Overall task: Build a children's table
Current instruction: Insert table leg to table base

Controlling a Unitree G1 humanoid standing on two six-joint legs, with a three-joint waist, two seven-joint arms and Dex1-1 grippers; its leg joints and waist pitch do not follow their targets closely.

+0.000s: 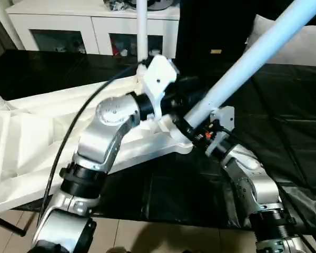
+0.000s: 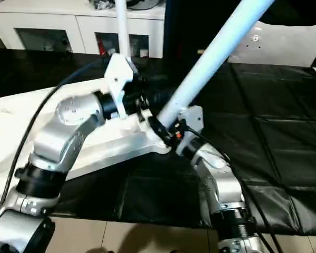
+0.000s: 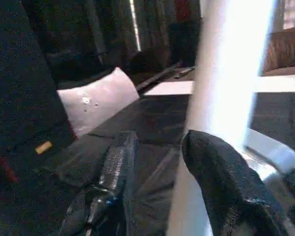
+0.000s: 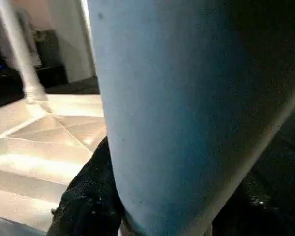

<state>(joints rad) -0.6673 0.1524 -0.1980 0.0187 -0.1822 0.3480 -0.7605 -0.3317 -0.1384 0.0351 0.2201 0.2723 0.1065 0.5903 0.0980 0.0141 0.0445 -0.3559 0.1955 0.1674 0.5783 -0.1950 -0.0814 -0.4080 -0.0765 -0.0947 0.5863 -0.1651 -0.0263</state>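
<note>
On the black-covered work surface (image 1: 284, 132) the children's table top (image 1: 37, 142) lies ribbed side up, reaching from the near left edge toward the middle, with its near corner hanging close to the front lip above the floor. I see one leg (image 1: 142, 29) already standing upright in a far corner socket, just in front of the white cabinet (image 1: 68, 26). A second leg (image 1: 253, 55) leans steeply up and to the right, its lower end at the near corner socket beside both wrists; I judge it not yet seated, and I see another leg's base in a socket at the left edge, so at least two legs are already in. To the right the black cover lies bare, giving room to swing. My right gripper (image 2: 166, 129) clamps that tilted leg near its base. My left gripper (image 3: 157, 162) sits beside the tilted leg, fingers (image 3: 115, 167) parted around nothing.
</note>
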